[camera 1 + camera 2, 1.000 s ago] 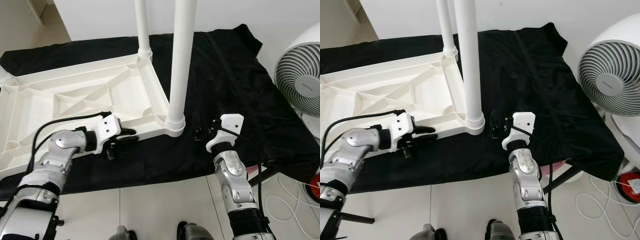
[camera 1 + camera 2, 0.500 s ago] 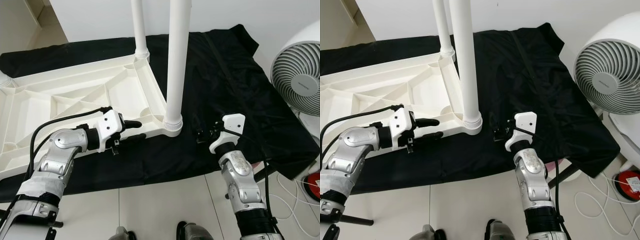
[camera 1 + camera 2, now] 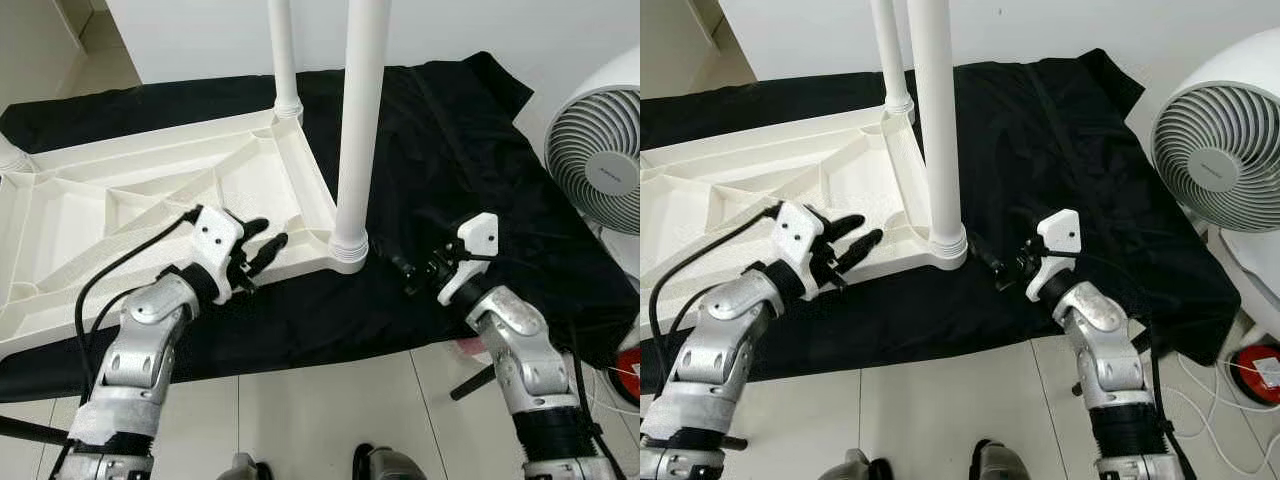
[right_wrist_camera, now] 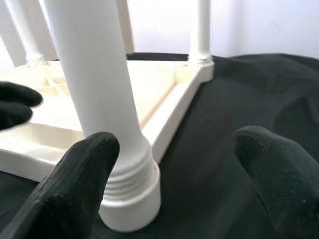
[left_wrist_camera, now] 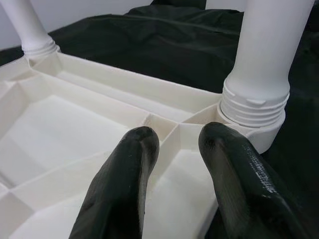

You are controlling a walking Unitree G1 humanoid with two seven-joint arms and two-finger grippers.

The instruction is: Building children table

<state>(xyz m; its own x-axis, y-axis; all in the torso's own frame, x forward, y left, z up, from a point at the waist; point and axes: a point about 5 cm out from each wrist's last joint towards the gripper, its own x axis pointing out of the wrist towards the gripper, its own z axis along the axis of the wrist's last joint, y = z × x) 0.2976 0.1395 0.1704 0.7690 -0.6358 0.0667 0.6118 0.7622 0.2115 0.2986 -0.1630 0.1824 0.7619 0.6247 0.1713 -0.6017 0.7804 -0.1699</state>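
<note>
- Left gripper (image 3: 258,245) hovers above the near edge of the upturned white tabletop (image 3: 130,210), its 2 black fingers (image 5: 124,179) parted with nothing between them, tips pointing toward the near corner leg (image 3: 358,120).
- Right gripper (image 3: 415,272) sits over the black cloth (image 3: 450,150) just beside the base of that same leg, its 2 fingers (image 4: 79,169) spread wide and empty.
- Tabletop lies underside up on the black cloth, its moulded ribs showing.
- Near corner leg stands upright in its ribbed socket (image 5: 254,107); a 2nd leg (image 3: 283,55) stands upright at the far corner on the same side.
- White fan (image 3: 600,165) stands on the robot's right, beyond the cloth's edge.
</note>
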